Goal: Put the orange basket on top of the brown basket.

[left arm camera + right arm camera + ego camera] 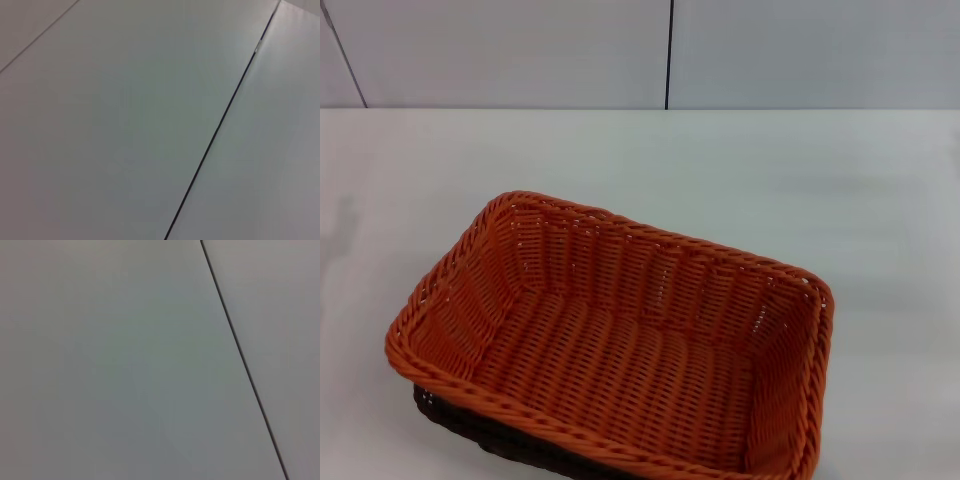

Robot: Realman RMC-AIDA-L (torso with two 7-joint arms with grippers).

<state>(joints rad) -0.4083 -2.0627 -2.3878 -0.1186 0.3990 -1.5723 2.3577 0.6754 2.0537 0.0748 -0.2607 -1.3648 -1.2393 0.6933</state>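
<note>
Head view: the orange basket (pixel 620 345) sits nested on top of the brown basket (pixel 470 425), whose dark edge shows only under its near-left rim, on the white table (pixel 770 170). No arm or gripper appears.

Left wrist view: pale panels (pixel 115 125) with a dark seam (pixel 215 135).

Right wrist view: the same kind of pale panels with a dark seam; no gripper, so its opening cannot be told. No writing is readable.

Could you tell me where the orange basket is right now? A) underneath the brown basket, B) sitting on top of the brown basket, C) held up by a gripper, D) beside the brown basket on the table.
B: the orange basket sits over the brown basket, whose dark edge shows beneath it.
</note>
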